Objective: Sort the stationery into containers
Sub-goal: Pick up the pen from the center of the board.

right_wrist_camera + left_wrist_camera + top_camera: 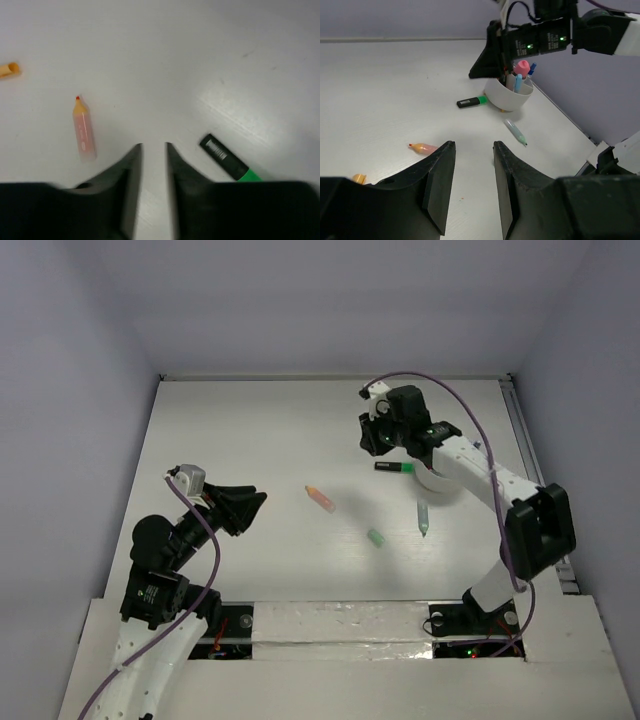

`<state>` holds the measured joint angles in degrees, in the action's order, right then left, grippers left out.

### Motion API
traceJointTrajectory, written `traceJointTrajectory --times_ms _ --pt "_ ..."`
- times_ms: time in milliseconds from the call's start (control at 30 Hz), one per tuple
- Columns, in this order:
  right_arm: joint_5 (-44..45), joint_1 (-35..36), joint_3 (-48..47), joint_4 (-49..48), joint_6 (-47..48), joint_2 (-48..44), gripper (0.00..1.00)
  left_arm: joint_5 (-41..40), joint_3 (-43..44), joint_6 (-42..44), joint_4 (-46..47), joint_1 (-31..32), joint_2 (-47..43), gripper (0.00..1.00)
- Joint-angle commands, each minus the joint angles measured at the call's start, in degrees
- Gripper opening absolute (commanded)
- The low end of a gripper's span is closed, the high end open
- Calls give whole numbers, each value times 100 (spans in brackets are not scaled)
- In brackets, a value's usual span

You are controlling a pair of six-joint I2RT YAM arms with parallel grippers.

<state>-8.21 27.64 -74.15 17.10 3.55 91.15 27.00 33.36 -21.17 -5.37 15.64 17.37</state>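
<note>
Stretching forward, right arm (470, 465) hangs above the cup (437, 483).

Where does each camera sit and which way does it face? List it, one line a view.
Top external: above and behind the bases, looking down on the table, left arm and right arm.
Left wrist: low over the table, facing the cup and right arm; left gripper at bottom.
Right wrist: pointing down at the table; right gripper at bottom.
Shared: green marker and orange marker, in all three.
</note>
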Motion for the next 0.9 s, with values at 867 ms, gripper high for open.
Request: traceJointTrajectory --times_ms 867 --pt "1348 75 -2754 2904 2097 3083 64 77 65 -19 299 -87 -5 34"
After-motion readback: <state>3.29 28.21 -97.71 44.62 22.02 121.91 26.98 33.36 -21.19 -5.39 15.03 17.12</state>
